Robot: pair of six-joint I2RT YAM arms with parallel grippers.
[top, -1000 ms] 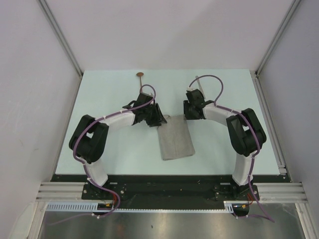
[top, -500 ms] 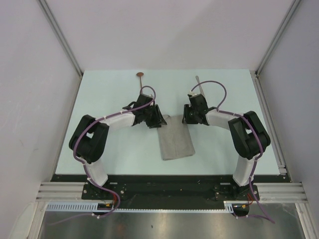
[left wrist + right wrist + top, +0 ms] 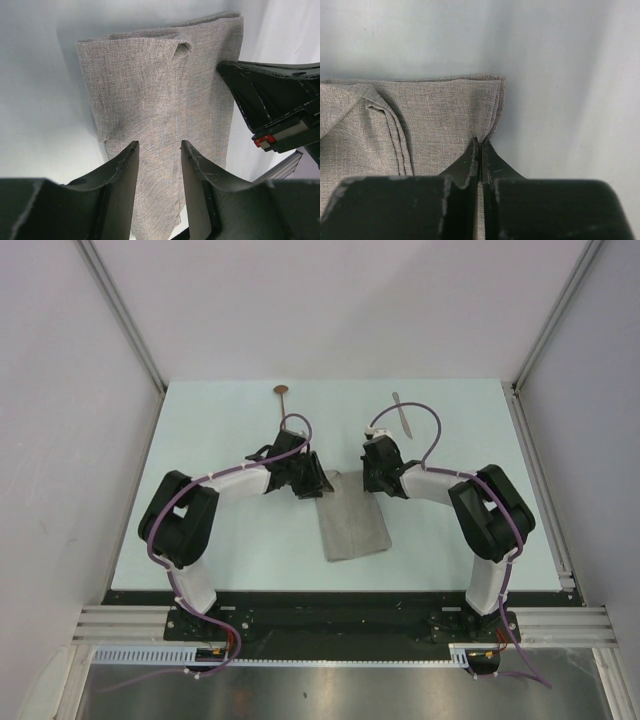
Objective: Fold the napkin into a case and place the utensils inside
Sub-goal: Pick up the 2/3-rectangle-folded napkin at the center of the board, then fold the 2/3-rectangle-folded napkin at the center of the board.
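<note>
- While clenching the right end effector [image 3: 481, 142] on the right edge of the folded grey-beige woven cloth napkin [image 3: 350, 525], lying on the pale table [image 3: 230, 430] between both arms.
- Hovering the released left end effector [image 3: 159, 147] just over the cloth.
- Likely needing slow, level pulling, with layers aligned and edges square.

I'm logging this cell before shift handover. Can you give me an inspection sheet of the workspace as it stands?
Surface: pale table, flat, no spills seen.
Job's things: napkin folded, lying at the centre; spoon and knife lie toward the far side, outside it.
Clutter: nothing seen.
Grippers: left gripper open over the napkin; right gripper shut on the napkin's edge.
Cables: purple cables run along both arms and loop at the wrists.
Surroundings: white walls; metal rail at the near edge.
</note>
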